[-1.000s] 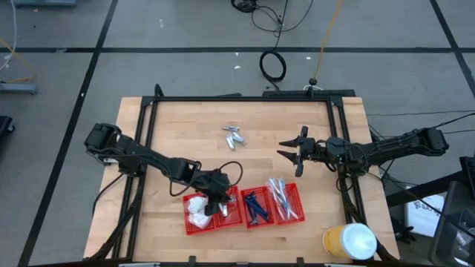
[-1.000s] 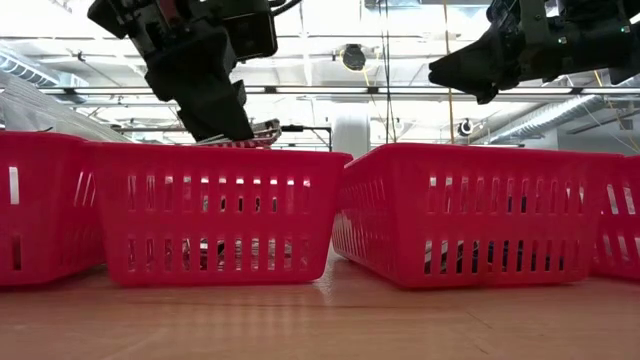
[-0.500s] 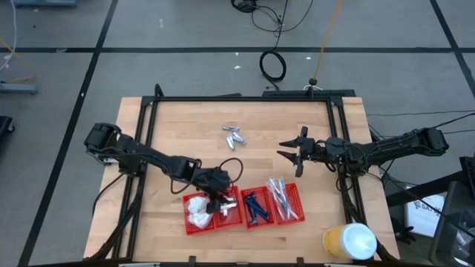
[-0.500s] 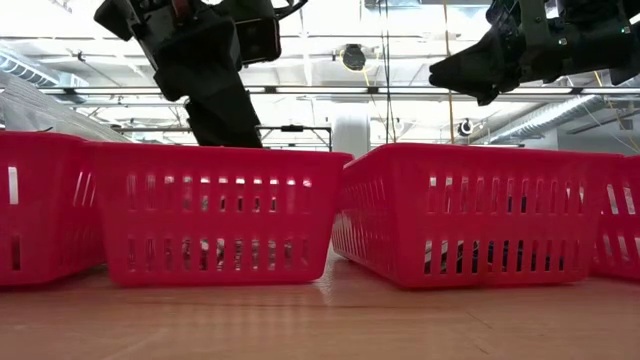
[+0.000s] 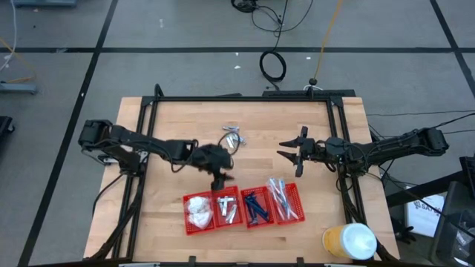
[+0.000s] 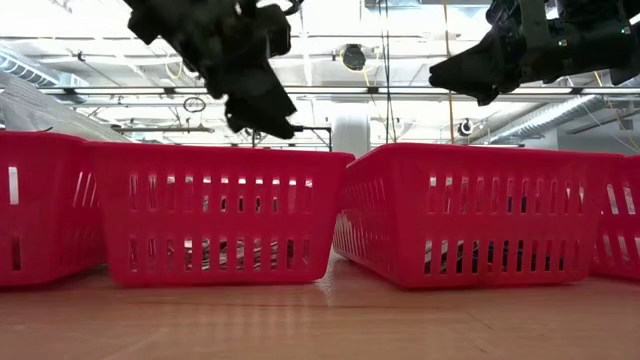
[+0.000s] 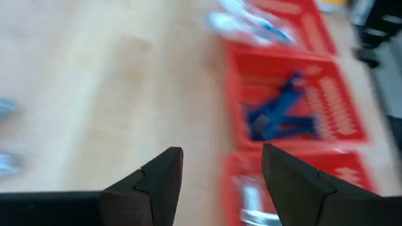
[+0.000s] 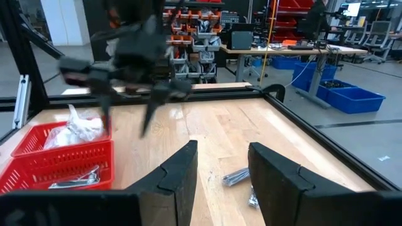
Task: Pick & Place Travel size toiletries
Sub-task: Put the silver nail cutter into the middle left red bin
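High view showed the left gripper (image 5: 220, 176) open and empty above the baskets (image 5: 243, 208), the loose nail clippers (image 5: 234, 138) lying farther off mid-table, probably light, slick, best pinched across their flat edges.

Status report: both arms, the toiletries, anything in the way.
Left gripper open, empty, above the red baskets. Right gripper open, idle at mid-table. Loose nail clippers on the bare wood, unpicked. Path between looks clear.
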Robot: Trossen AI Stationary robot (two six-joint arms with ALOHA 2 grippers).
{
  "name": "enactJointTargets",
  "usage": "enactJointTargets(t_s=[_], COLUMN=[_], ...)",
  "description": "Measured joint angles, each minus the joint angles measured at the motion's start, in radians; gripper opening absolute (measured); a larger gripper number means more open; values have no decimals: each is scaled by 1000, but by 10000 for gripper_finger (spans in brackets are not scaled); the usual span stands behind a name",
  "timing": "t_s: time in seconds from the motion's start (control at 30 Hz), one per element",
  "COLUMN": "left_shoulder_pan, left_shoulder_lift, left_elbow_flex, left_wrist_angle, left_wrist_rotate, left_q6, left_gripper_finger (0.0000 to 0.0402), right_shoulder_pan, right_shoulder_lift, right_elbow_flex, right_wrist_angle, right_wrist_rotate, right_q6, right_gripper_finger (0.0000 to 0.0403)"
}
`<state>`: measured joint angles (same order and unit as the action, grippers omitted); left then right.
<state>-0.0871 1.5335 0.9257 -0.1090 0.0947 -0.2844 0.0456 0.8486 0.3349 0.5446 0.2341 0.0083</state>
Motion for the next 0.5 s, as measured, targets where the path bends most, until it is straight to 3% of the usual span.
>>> enactJointTargets(t_s=[0.23, 0.37, 0.5], left_shoulder_pan=[150, 270, 412], left_shoulder_lift=[-13, -12, -7], left_elbow_flex=[0, 0, 27], left_wrist_angle=[-11, -35, -116], left_wrist_rotate=[-182, -182, -94], left_q6=[167, 172, 134], left_gripper_finger=[214, 214, 214], right_shoulder_pan=[0, 0, 0], right_shoulder_lift=[0, 3, 9], right_elbow_flex=[0, 0, 0], right_wrist_angle=[4, 5, 8], right_wrist_rotate=[2, 3, 5], right_q6=[-23, -26, -48], right_gripper_finger=[130, 130, 130])
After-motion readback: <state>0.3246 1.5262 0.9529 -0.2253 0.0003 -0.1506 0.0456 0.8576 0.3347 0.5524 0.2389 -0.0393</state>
